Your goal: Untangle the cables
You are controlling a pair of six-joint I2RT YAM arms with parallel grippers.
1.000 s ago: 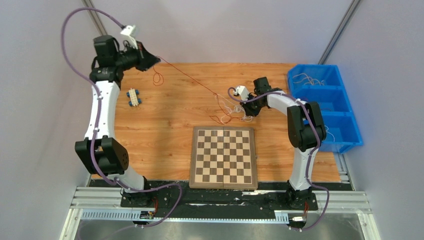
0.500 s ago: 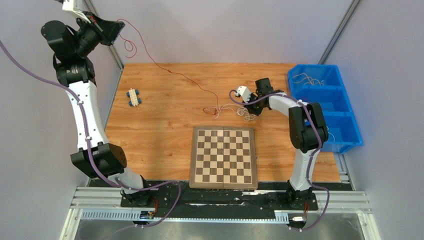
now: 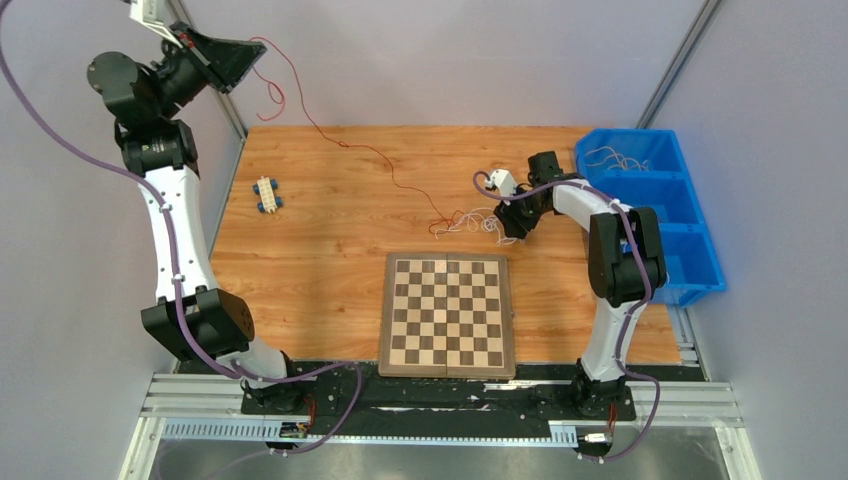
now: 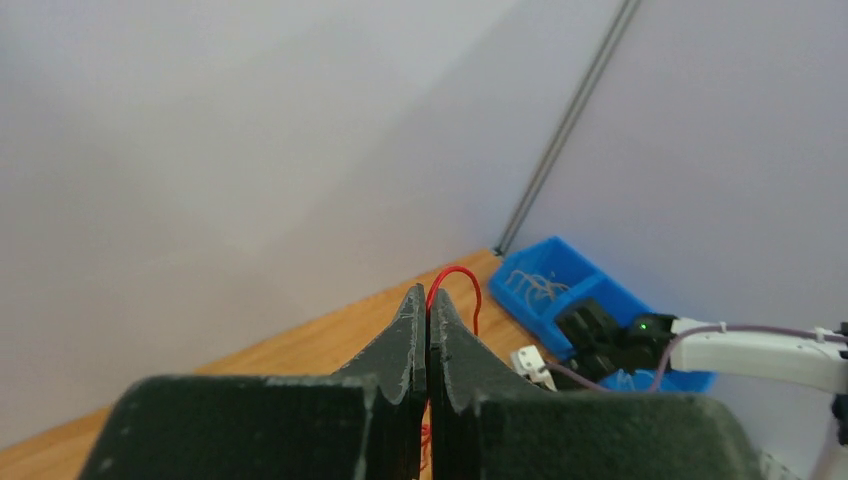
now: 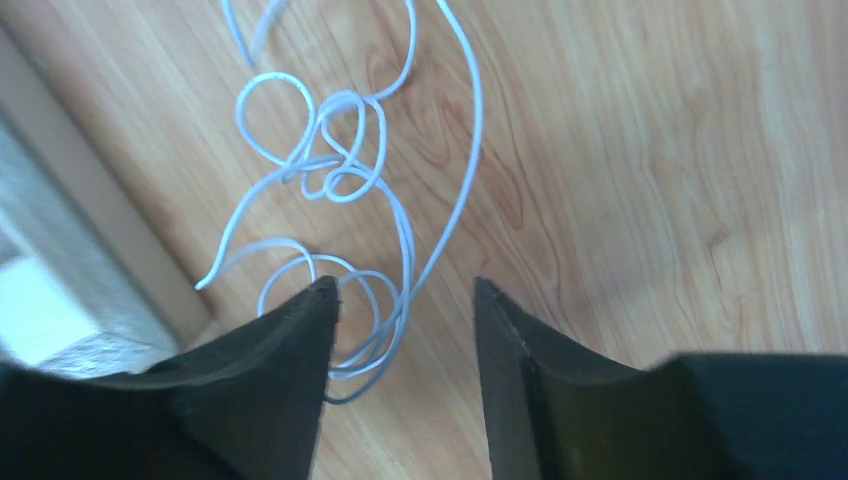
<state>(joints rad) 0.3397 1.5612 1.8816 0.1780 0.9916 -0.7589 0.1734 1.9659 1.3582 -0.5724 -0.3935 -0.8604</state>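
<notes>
Separation step in hand: the left fingers, clamped on the red cable, hold it high over the table's far-left corner; its far end meets the white cables looped beside the chessboard; the right fingers, parted moderately, straddle those loops. Next move likely calls for pinning them. The blue bin's far compartment, 1 of 3, holds white wires.

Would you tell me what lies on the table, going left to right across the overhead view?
small blue-and-white block → white cables → blue bin. The red cable and the chessboard overlap others, so I omit them.
</notes>
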